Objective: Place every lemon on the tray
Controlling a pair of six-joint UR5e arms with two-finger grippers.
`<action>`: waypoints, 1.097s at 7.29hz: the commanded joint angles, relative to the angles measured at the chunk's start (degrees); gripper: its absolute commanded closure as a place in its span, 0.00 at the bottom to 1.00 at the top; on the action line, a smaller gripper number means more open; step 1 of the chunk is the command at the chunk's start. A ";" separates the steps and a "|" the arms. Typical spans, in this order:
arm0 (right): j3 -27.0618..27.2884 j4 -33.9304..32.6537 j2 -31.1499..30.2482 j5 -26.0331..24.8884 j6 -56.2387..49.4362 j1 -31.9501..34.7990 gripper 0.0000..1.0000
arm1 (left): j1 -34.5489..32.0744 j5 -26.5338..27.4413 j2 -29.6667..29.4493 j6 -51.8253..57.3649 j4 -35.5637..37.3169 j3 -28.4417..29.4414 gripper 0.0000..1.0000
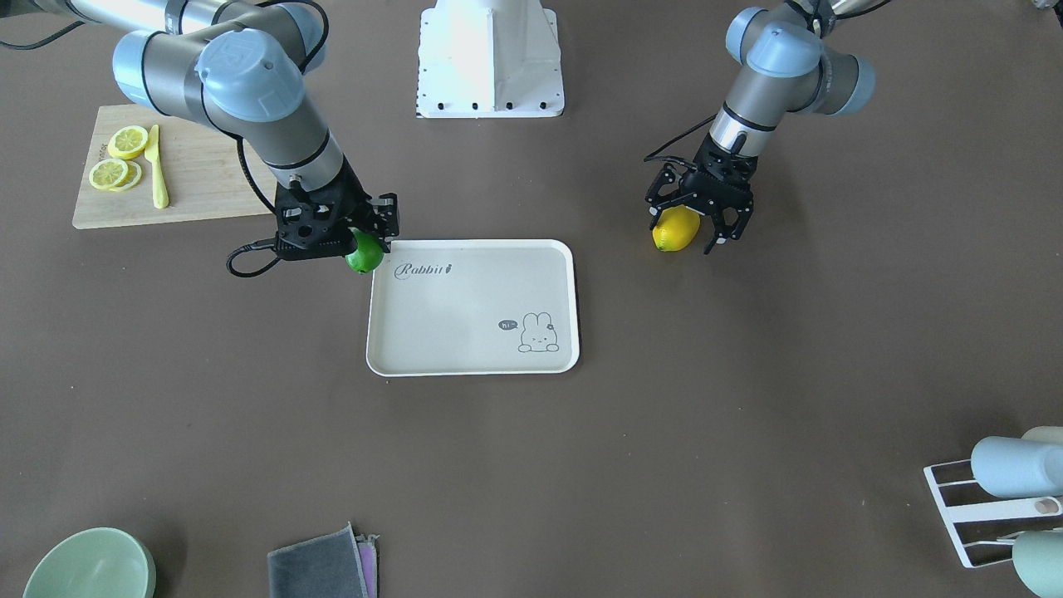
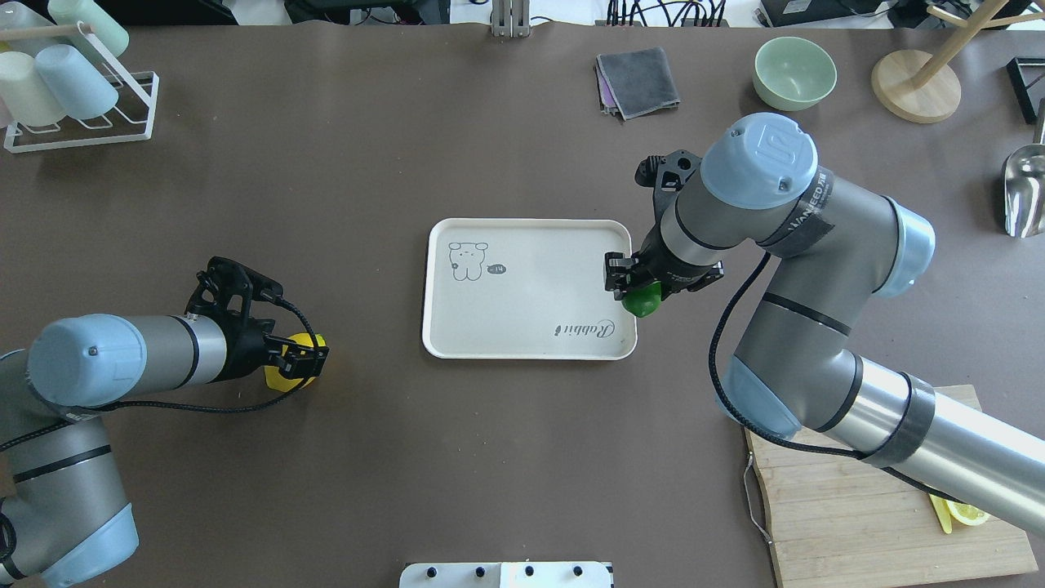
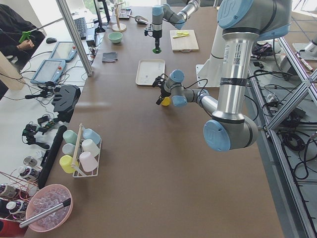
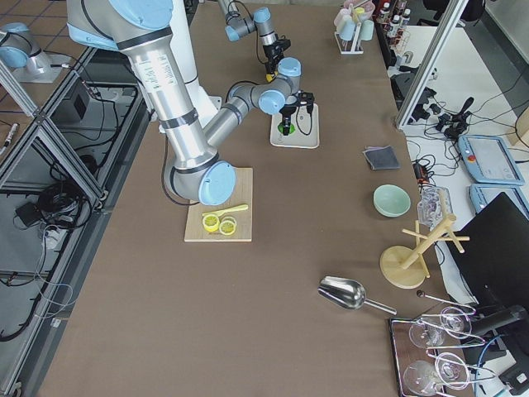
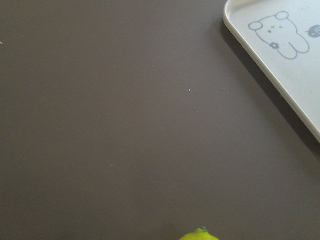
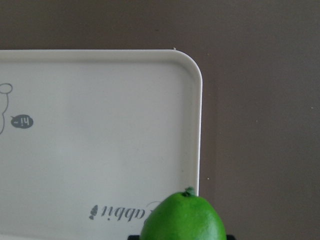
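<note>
The cream tray with the "Rabbit" script lies mid-table and holds nothing. My right gripper is shut on the green lemon and holds it over the tray's corner by the script; the right wrist view shows the green lemon above the tray rim. My left gripper is open at the yellow lemon, low over the bare table well to the left of the tray. In the left wrist view only the yellow lemon's tip shows.
A wooden cutting board with lemon slices and a yellow knife lies behind my right arm. A green bowl, a grey cloth and a cup rack sit along the far edge.
</note>
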 commanded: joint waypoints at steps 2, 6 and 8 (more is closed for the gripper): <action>-3.00 0.27 1.33 -0.01 -0.15 -0.24 1.00 | 1.56 0.05 0.52 -1.37 0.10 -0.91 0.50; -4.48 2.81 1.76 -0.10 -0.15 -0.15 1.00 | -0.35 -5.55 -4.01 -1.28 10.76 -7.32 1.00; -11.05 4.21 6.49 -0.10 -0.15 -0.15 0.97 | -2.30 -5.57 -16.29 -3.19 24.91 -7.07 1.00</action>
